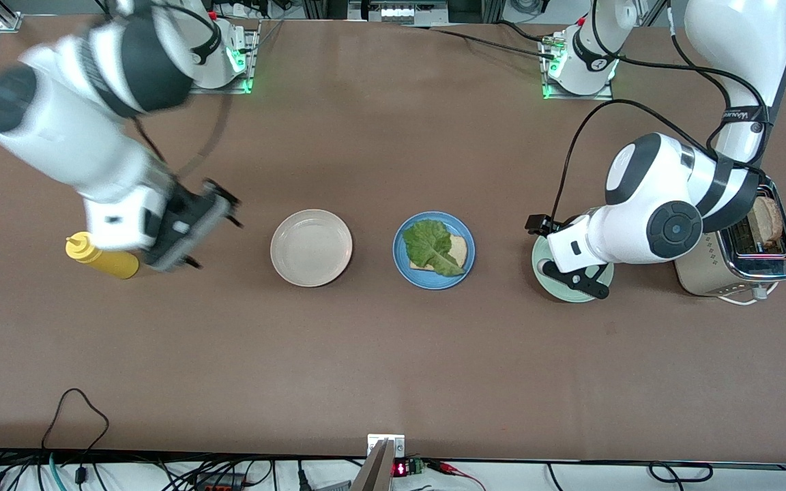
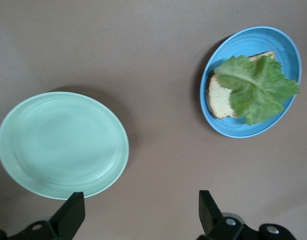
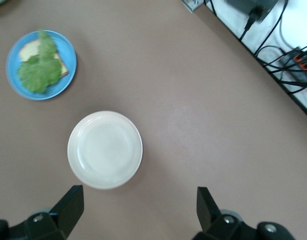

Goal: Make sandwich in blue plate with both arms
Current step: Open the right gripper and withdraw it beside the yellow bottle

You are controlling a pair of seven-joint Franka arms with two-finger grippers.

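The right gripper point(image 1: 212, 228), fingers apart and empty, hung beside the yellow bottle point(image 1: 103, 258), the blue plate point(image 1: 464, 269) at mid-table carried bread point(image 1: 459, 249) under lettuce point(image 1: 434, 247), and the left gripper point(image 1: 574, 269), likewise spread, hovered over the mint plate point(image 1: 544, 274).

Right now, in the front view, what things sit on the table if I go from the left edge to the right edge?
Yellow bottle → white plate → blue plate with bread and lettuce → green plate → toaster.
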